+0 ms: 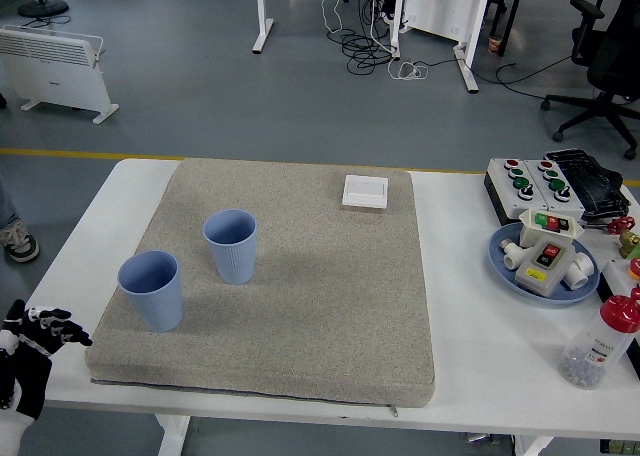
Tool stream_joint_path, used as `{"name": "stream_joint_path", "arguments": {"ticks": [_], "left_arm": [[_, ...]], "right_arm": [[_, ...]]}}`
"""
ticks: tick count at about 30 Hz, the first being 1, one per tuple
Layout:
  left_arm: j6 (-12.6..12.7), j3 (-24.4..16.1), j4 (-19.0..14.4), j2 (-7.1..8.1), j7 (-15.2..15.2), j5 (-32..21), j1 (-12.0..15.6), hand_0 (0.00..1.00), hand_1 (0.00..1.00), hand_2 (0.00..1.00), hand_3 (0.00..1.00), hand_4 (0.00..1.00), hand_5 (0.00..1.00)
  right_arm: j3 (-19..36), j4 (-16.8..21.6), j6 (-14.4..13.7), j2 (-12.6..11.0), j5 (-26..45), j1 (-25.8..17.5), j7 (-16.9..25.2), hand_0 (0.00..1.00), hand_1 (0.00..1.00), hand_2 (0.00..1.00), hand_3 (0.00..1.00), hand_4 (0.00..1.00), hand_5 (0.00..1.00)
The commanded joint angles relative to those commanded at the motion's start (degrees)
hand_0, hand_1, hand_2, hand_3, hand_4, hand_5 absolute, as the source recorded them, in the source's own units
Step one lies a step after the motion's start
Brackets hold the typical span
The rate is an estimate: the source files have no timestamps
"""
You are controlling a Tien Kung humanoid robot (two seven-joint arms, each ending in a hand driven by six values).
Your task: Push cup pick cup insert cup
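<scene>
**Inspector A:** Head view, the only one supplied. Left hand [40, 331], black with white joints, sits at the lower-left edge, off the grey woven mat [300, 306] and over bare white table [470, 306]. Fingers [68, 329] are spread loosely, pointing toward the mat. They grasp nothing and touch no cup.

**Inspector B:** Position of the task items relative to those fingers?

**Inspector A:** The nearer pale-blue ribbed plastic cup [152, 290] stands just ahead and inboard of the fingertips, near but clearly apart. The second pale-blue ribbed cup [231, 245] is further along the same diagonal, beyond and to the far side of the first. Both are upright, mouths up, long axes vertical, with a gap between them.

**Inspector B:** Right hand?

**Inspector A:** Not in view. The left is the only candidate, and it is on the correct side.

**Inspector B:** Assessment?

**Inspector A:** In my judgement no step has begun. A push would have to travel forward and inboard from the fingertips; contact high on the wall risks tipping the nearer cup
</scene>
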Motion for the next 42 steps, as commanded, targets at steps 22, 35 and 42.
{"name": "stream_joint_path", "arguments": {"ticks": [22, 35, 42], "left_arm": [[0.0, 5.2, 6.4, -1.49, 0.0, 7.1, -6.0, 0.508, 0.445, 0.431, 0.425, 0.567, 0.998], [-0.2, 7.7, 10.0, -0.99, 2.6, 10.2, -10.3, 0.53, 0.45, 0.433, 0.428, 0.563, 0.998], [-0.4, 8.5, 11.6, -0.81, 4.6, 11.0, -12.0, 0.532, 0.454, 0.436, 0.442, 0.565, 0.998]], "right_arm": [[-0.2, 0.0, 0.0, 0.1, 0.5, -0.2, -0.1, 0.727, 0.665, 0.698, 0.595, 0.143, 0.49], [-0.3, 0.0, -0.1, 0.1, 0.4, -0.6, -0.1, 0.727, 0.664, 0.698, 0.595, 0.143, 0.49], [-0.4, 0.0, -0.1, 0.2, 0.3, -0.7, -0.2, 0.728, 0.664, 0.697, 0.596, 0.144, 0.49]]}}
